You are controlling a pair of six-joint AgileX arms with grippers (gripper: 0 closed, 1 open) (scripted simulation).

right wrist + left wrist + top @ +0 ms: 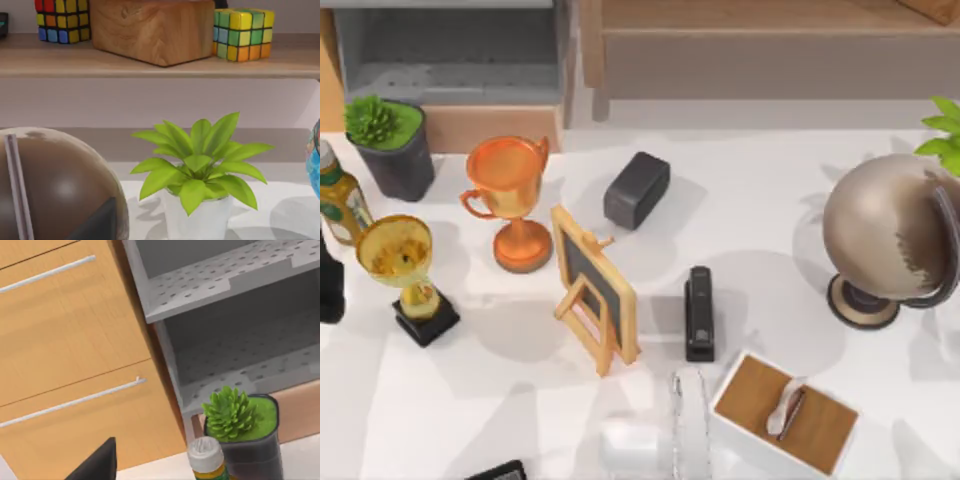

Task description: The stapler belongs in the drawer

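Two pincers, spread unreadable; I note stapler (699,312) lying between easel frame (595,288) and tissue box (785,412), risking knocks before the drawer (450,60).

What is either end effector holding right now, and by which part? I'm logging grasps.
Nothing is held. The slim black stapler lies untouched on the white table, between the small wooden-framed chalkboard and the wood-topped tissue box.

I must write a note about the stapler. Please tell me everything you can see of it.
The stapler is small, slim and black, long and narrow, with a matte look. It lies flat on the white table, its long axis running toward the table's far and near edges. It is closed. Nothing touches it; the small framed chalkboard stands at its left, the tissue box nearer.
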